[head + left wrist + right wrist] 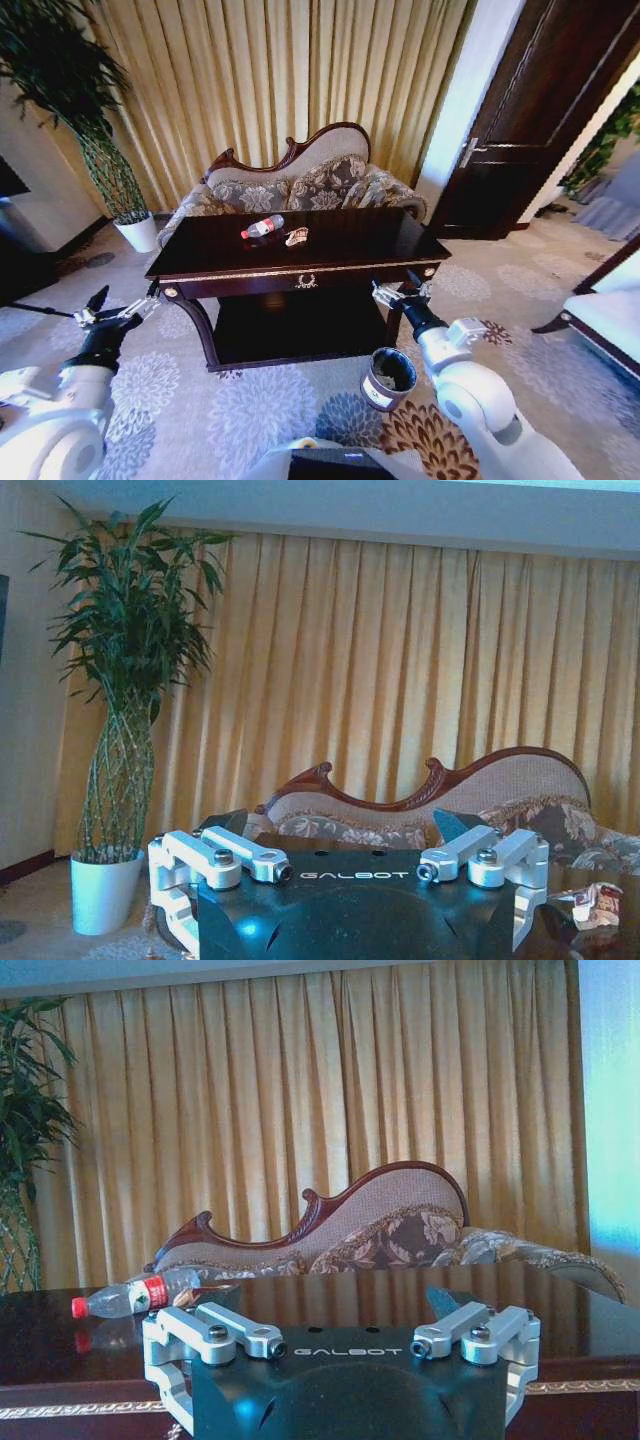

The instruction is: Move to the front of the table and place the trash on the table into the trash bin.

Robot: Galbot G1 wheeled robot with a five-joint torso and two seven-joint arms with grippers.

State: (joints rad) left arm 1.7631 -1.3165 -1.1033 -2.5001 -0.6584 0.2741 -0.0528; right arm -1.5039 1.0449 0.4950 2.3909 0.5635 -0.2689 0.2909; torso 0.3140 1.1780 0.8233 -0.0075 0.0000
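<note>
Head view puts the trash bin (388,377) closest to the robot, standing on the patterned carpet (250,410) just in front of the table (300,262), by its front right leg. It's a small dark round bin with a pale band, open at the top.

The right pincer (400,290) hovers just above and behind the bin, right at the table's front right corner, well above the gold-trimmed edge. Its fingers are spread wide apart and it's got nothing in it (the right wrist view shows the same: both fingers splayed, empty gap between them). The left pincer (118,310) sits off the table's front left corner, a bit apart from it, also wide open and empty.

On the table itself, roughly mid-top and toward the back edge, lies the clear plastic bottle (262,227) with the red label, on its side with the red cap pointing to the table's left. Just beside it, to the table's right, sits the crumpled paper and wrapper bit (297,236), whitish with some brown or red in it; I can't tell if that's one piece or two. In the right wrist view the bottle (132,1295) lies across the far left part of the glossy top.

Behind the table is a floral sofa (300,180) with a carved wooden back, then gold curtains (270,70). A tall plant in a white pot (138,232) stands off the table's far left corner.
</note>
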